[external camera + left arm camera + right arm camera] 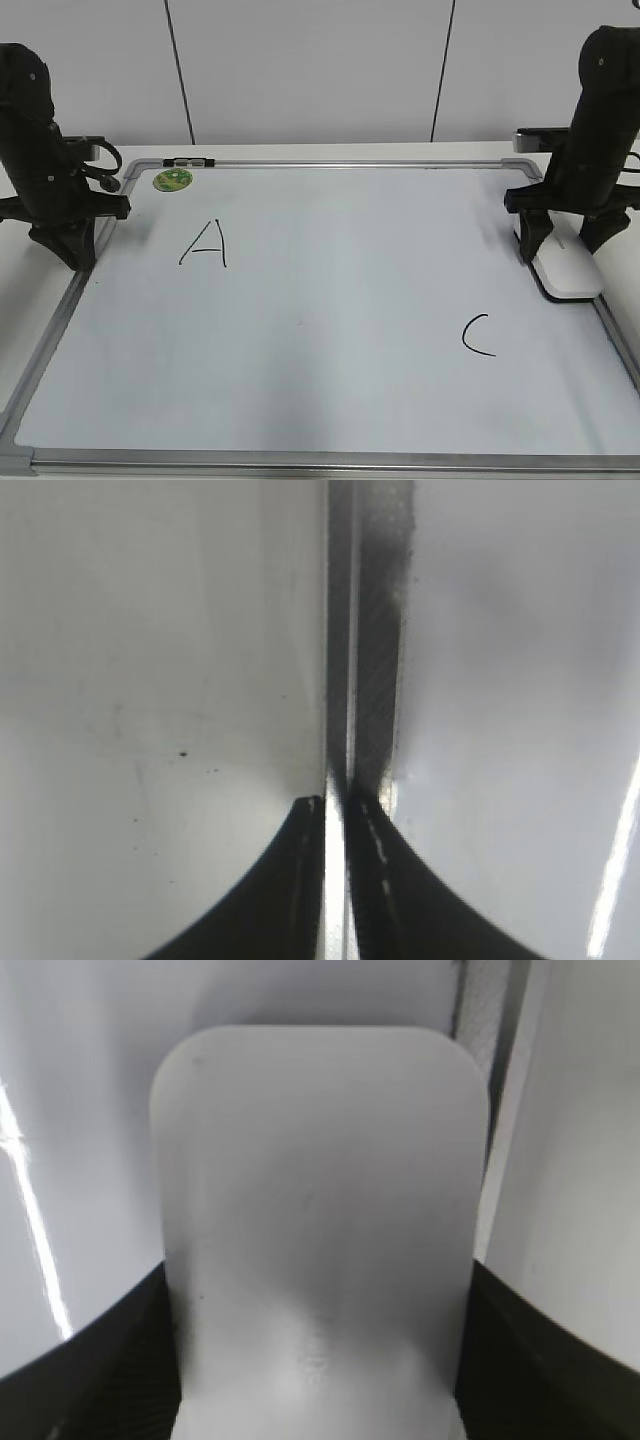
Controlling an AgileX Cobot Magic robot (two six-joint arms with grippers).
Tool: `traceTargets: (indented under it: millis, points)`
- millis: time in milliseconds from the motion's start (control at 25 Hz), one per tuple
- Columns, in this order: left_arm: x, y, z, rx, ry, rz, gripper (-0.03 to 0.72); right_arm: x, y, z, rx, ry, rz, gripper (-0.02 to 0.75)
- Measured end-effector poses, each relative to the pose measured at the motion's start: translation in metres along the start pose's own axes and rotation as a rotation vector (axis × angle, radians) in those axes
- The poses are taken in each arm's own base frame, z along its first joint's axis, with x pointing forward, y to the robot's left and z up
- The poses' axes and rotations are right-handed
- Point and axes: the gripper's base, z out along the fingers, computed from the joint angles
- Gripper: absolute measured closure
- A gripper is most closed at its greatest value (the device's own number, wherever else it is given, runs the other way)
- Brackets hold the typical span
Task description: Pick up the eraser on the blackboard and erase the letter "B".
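The blackboard (330,340) lies flat and fills the table. No letter "B" shows on it; only a black A (205,245) and a black C (478,335) are drawn. The white eraser (568,272) rests on the board at its right edge. My right gripper (560,255) straddles it from above, a finger against each long side. In the right wrist view the eraser (320,1190) fills the space between the right gripper's (318,1295) fingers. My left gripper (75,262) is closed on the board's left frame, which shows in the left wrist view (340,630) above the left gripper's tips (338,802).
A round green sticker (172,180) sits at the board's far left corner, beside a small clip (190,160) on the top frame. A grey wall stands behind the table. White table surface shows left and right of the board.
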Motion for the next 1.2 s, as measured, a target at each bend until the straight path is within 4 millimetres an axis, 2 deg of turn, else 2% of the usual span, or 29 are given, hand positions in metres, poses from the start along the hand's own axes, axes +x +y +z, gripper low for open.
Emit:
traceTargets:
  millis: [240, 320, 480, 640, 720, 840, 1040, 1120, 1200]
  points:
    - [0.0, 0.0, 0.0, 0.0, 0.0, 0.0, 0.617, 0.0, 0.0, 0.001, 0.001, -0.002, -0.001, 0.214]
    - [0.0, 0.0, 0.0, 0.0, 0.0, 0.0, 0.617, 0.0, 0.0, 0.001, 0.002, -0.001, -0.001, 0.192]
    - [0.0, 0.0, 0.0, 0.0, 0.0, 0.0, 0.62, -0.001, 0.0, 0.002, 0.004, -0.002, 0.007, 0.091]
    - [0.0, 0.0, -0.001, 0.0, 0.003, 0.0, 0.618, -0.002, -0.001, -0.003, 0.008, -0.003, 0.012, 0.069]
    - [-0.001, 0.0, -0.004, -0.006, 0.015, 0.004, 0.594, -0.006, -0.001, -0.01, 0.012, -0.029, 0.009, 0.069]
    - [-0.006, 0.0, -0.015, -0.011, -0.003, 0.009, 0.486, -0.012, -0.001, -0.02, 0.012, -0.066, 0.012, 0.069]
    - [-0.008, -0.002, -0.056, -0.019, -0.092, 0.023, 0.169, -0.013, -0.001, -0.031, 0.012, -0.095, 0.018, 0.07]
    - [-0.005, -0.002, -0.07, -0.02, -0.105, 0.025, 0.101, -0.011, 0.0, -0.039, 0.012, -0.111, 0.017, 0.078]
    - [-0.001, -0.001, -0.077, -0.023, -0.092, 0.025, 0.081, -0.01, 0.0, -0.047, 0.012, -0.127, 0.017, 0.099]
